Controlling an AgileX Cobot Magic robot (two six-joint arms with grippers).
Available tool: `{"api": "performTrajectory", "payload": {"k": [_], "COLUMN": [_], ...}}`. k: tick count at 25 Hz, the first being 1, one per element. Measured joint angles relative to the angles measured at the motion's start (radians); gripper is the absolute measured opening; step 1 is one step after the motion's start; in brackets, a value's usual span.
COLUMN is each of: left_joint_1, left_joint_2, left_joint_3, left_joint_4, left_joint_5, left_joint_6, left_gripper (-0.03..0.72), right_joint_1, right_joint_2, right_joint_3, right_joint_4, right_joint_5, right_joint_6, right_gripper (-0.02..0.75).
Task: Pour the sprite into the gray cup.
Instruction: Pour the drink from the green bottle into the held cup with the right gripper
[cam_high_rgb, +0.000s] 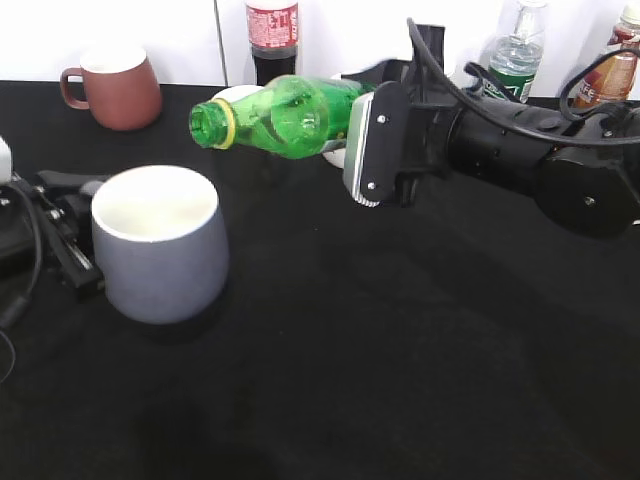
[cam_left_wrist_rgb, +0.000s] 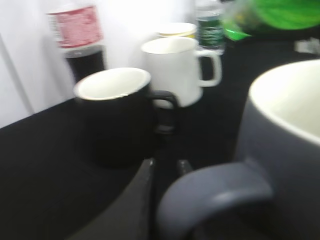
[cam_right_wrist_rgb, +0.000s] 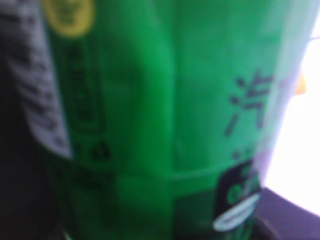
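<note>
The sprite (cam_high_rgb: 290, 115) is a green bottle held on its side in the air by my right gripper (cam_high_rgb: 367, 112), which is shut around its body. Its open mouth with the yellow ring points left, above and just right of the gray cup (cam_high_rgb: 160, 245). The cup is held upright in the air above the black table, and its white inside looks empty. My left gripper (cam_high_rgb: 78, 262) is at the cup's left side, shut on its handle (cam_left_wrist_rgb: 215, 195). In the left wrist view the fingertips (cam_left_wrist_rgb: 166, 166) show beside the handle. The sprite's label fills the right wrist view (cam_right_wrist_rgb: 165, 125).
A reddish-brown mug (cam_high_rgb: 110, 85) stands at the back left and a cola bottle (cam_high_rgb: 272, 40) at the back middle. A water bottle (cam_high_rgb: 515, 50) and a brown drink bottle (cam_high_rgb: 610, 65) stand at the back right. A black mug (cam_left_wrist_rgb: 117, 115) and a white mug (cam_left_wrist_rgb: 175, 70) stand behind the cup.
</note>
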Motion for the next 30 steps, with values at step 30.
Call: {"api": "performTrajectory", "payload": {"k": [30], "left_joint_1": [-0.068], "left_joint_2": [0.0], "left_joint_3": [0.0], "left_joint_4": [-0.008], "left_joint_5": [-0.003], "left_joint_6": [-0.002], "left_gripper": [0.082], "right_joint_1": [0.026], "right_joint_2": [0.0], "right_joint_3": [-0.029], "right_joint_4": [0.069], "right_joint_5": [-0.109], "right_joint_6": [-0.367], "right_gripper": [0.406]}}
